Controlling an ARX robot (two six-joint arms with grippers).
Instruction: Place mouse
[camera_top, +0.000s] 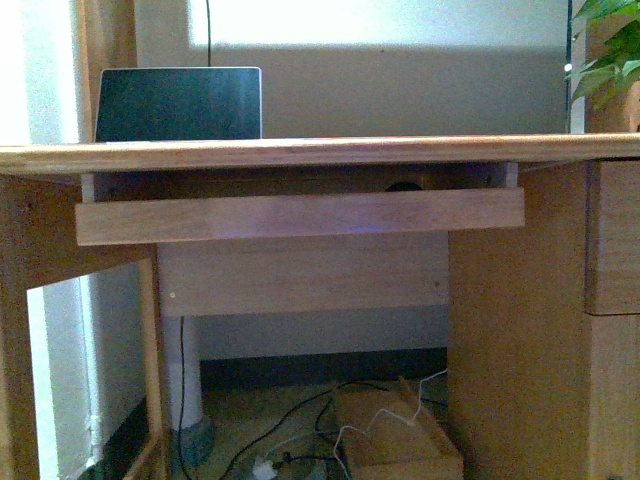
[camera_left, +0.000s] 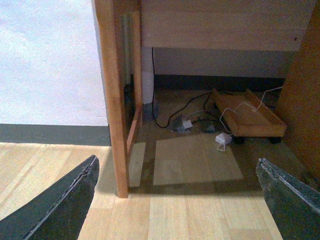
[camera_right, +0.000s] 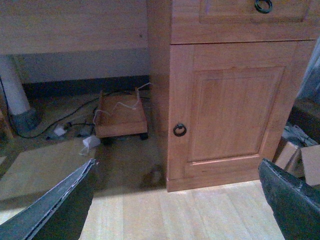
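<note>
While the left gripper and right gripper hover low before the desk, jaws wide apart and empty, the mouse peeks from the tray under the desk's top.

A home study or office: a wooden desk with a pull-out tray, a laptop at ten o'clock, a houseplant at two o'clock, cables on the wood floor.
</note>
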